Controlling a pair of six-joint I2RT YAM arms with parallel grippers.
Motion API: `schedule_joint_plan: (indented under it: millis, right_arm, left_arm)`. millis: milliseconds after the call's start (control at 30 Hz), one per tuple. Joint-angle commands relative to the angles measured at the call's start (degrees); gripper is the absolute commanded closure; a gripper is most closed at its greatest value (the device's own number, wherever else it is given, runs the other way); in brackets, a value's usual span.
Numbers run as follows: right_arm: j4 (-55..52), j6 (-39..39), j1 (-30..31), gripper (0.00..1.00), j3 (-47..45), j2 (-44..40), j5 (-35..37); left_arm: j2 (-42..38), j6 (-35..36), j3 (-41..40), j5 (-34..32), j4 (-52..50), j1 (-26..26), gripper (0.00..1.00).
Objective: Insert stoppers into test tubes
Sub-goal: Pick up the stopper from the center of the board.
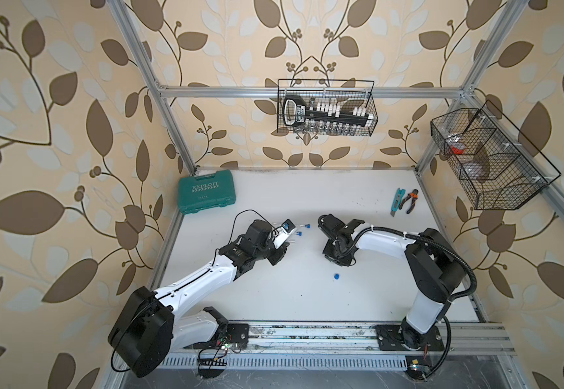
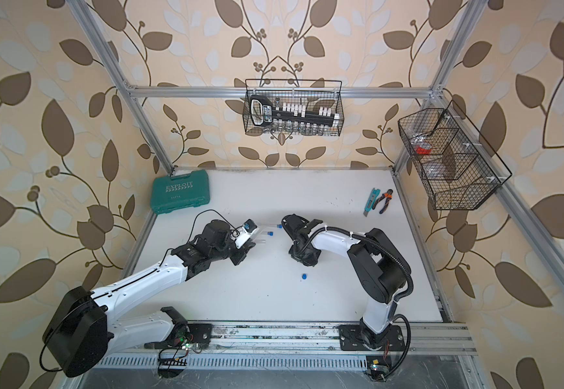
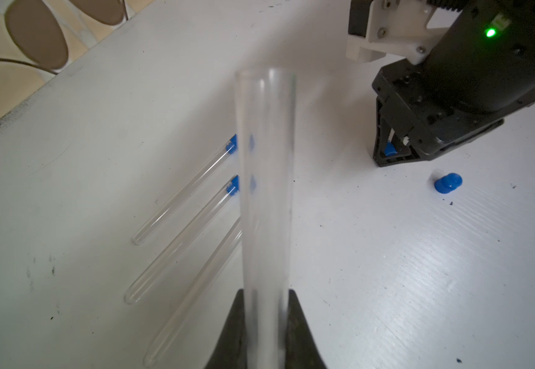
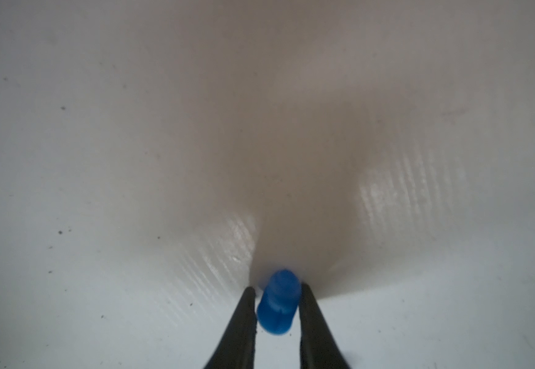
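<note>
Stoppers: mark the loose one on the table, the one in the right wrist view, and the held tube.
Loose stopper (image 1: pixel 336 276): in a top view, its top.
Second stopper (image 4: pixel 278 305): right wrist view, its body.
Held test tube (image 3: pixel 266 198): left wrist view, its wall.

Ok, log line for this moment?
left gripper: holds open tube | right gripper: open around stopper | table: two stoppered tubes, one bare tube, one loose stopper

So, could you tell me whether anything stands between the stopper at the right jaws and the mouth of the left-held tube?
Nothing visible does. In the left wrist view only bare table separates the stopper at the right gripper from the mouth of the held tube; the loose stopper and the lying tubes sit aside.
</note>
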Motion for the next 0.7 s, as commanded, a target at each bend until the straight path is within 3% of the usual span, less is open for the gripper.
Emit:
schedule_joint_plan:
  millis: [0, 233, 400, 667]
  right_arm:
    - [-1.0, 0.7, -0.1, 0.8, 0.0, 2.3, 1.2]
    - [-0.7, -2.7, -0.1, 0.85, -0.1, 0.0, 1.9]
    - [0.2, -9.7, -0.1, 0.86, -1.2, -5.4, 1.9]
    - [2.7, -34.6, -0.2, 0.87, -1.2, -16.8, -5.8]
  left_arm:
    - [-1.0, 0.8, -0.3, -0.7, 1.3, 0.4, 1.0]
    - [-1.8, 1.6, -0.3, -1.7, 0.2, 0.3, 1.0]
    - [-2.8, 3.5, -0.2, -2.9, -1.2, 0.4, 1.0]
    - [-5.6, 12.0, 0.3, -1.2, -5.4, 0.3, 1.0]
